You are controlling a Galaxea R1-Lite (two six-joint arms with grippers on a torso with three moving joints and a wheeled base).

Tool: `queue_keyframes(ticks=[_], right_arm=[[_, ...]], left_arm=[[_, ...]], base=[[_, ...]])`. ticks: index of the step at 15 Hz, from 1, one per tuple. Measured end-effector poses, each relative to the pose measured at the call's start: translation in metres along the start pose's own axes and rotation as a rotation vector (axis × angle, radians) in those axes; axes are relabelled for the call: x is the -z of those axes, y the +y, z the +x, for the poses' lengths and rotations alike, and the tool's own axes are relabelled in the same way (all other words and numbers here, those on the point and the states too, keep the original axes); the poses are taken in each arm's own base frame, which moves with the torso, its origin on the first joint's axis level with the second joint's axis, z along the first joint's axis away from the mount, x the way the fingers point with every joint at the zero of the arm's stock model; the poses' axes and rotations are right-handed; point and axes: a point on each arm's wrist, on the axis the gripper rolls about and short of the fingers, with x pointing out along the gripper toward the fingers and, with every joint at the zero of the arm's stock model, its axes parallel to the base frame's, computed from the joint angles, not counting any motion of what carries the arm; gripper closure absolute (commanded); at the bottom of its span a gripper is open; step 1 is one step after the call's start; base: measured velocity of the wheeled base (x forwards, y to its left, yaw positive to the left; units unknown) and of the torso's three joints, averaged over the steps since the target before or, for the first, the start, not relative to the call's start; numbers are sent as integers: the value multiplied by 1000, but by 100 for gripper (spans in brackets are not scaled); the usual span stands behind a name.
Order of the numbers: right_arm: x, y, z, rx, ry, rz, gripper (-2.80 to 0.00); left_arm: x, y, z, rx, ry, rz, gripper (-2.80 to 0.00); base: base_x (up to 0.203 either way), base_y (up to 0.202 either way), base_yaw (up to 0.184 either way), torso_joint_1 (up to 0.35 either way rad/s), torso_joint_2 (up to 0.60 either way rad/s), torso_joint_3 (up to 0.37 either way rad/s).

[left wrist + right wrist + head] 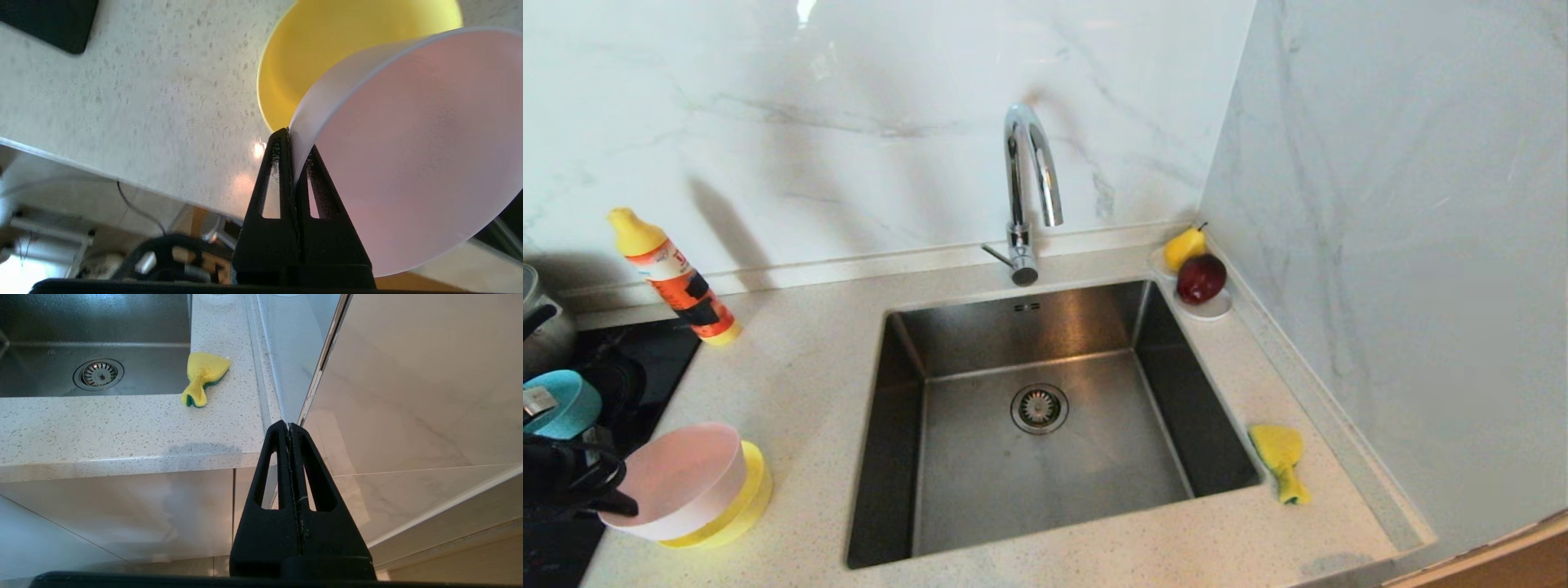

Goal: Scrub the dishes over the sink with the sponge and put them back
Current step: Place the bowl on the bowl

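L end effector (pixel 291 136) is clamped on the rim of the pink bowl (pixel 412 155), one finger inside the wall and one outside. In the head view this arm is mostly cut off at the near-left edge; only dark links and cable show against the pink bowl, which sits tilted with its opening toward the arm. The yellow bowl (pixel 742 500) lies under/behind it on the bench (pixel 792 384); only a crescent of its rim shows, and I can't tell whether the two bowls touch. The light blue bowl (pixel 565 402) is at the far-left edge, partly hidden by arm hardware.

The sink (pixel 1045 425) is mid-scene, with drain strainer (pixel 1039 408) at centre and the tap (pixel 1031 192) behind. The sponge (pixel 1280 461) lies crumpled on the bench just right of the sink's near-right corner; its green side barely shows.

R end effector (pixel 291 426) is pinched shut on nothing, parked low off the bench's near edge, out of the head view.

Also: detergent bottle (pixel 674 278) leaning far-left, and pear (pixel 1184 247) and red fruit (pixel 1201 278) on a white saucer (pixel 1213 309), far-right corner.
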Motion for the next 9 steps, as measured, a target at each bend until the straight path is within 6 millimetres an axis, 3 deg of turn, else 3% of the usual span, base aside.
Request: queue_keyframes(ticks=[6,9], right_arm=[[0,0,0,0,0,0,0],[0,0,0,-1,0,0,0]], left_arm=[[-6,10,31,-89,-87,3,0],[-7,11,37,-88,-68,-5,0]], base=[[0,0,0,0,0,0],[0,0,0,0,0,0]])
